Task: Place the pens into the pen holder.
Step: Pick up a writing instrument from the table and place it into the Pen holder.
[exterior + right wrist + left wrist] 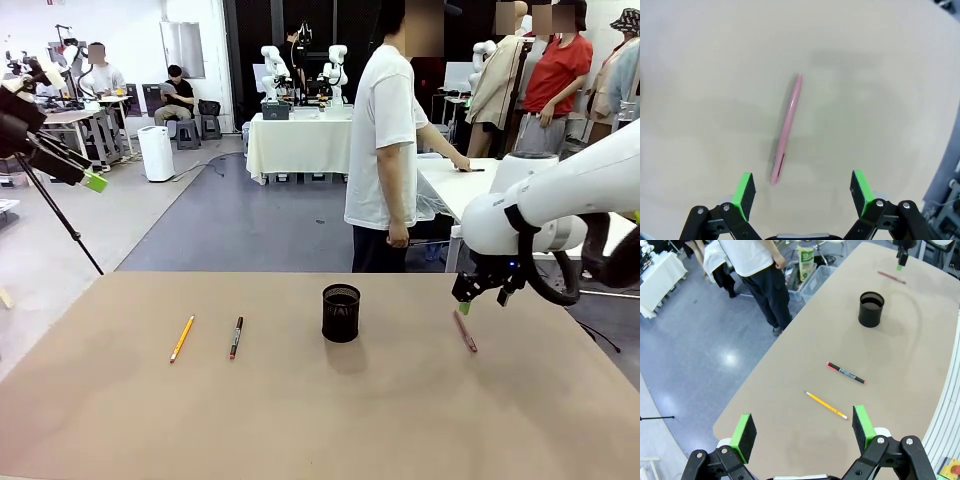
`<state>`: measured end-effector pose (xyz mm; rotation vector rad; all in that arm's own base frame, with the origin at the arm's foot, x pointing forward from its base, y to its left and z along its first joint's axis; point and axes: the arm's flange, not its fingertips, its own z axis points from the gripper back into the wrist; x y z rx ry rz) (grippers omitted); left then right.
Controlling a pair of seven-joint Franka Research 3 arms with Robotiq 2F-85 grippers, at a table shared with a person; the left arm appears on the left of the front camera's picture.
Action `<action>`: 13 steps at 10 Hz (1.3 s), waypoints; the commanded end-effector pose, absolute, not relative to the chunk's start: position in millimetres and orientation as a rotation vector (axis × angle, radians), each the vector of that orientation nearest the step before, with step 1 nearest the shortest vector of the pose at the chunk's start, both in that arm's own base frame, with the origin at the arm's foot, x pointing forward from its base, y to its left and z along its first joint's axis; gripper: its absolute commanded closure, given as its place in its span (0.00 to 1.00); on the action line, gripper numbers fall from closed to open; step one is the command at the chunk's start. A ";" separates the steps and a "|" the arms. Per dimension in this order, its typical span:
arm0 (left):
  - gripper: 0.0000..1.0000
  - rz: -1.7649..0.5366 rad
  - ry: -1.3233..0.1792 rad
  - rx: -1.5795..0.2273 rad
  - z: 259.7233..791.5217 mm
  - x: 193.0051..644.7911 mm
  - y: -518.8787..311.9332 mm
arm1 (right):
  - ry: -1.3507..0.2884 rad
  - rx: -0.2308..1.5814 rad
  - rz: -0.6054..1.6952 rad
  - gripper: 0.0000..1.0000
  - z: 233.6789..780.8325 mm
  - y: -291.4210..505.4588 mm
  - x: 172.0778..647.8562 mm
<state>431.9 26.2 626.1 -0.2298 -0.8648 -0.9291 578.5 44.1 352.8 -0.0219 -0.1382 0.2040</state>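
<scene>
Wide open, the right pincer hovers over the slim pink plastic pen flat on the tan worktop, likely lining up a grab; the left pincer, also open, hangs aside.

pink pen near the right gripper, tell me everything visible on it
The pink pen is a slim, glossy stick, plastic by its look, tapering to a point at one end, with a dark slot near the blunter end. It lies flat on the tan table, right of the black mesh cup and apart from it. The right gripper hangs open over it, not gripping it.
</scene>
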 end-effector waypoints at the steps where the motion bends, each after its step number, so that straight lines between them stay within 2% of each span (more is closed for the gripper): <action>1: 0.00 -0.935 -0.876 -0.239 624.8 431.6 27.1 | -0.095 -0.076 0.121 0.00 339.9 56.5 610.4; 8: 0.00 -0.935 -0.876 -0.239 624.8 431.6 27.1 | 0.002 -0.016 0.081 0.00 298.2 62.4 646.1; 13: 0.00 -0.935 -0.876 -0.239 624.8 431.6 27.1 | -0.024 -0.018 0.073 0.99 294.2 60.7 653.0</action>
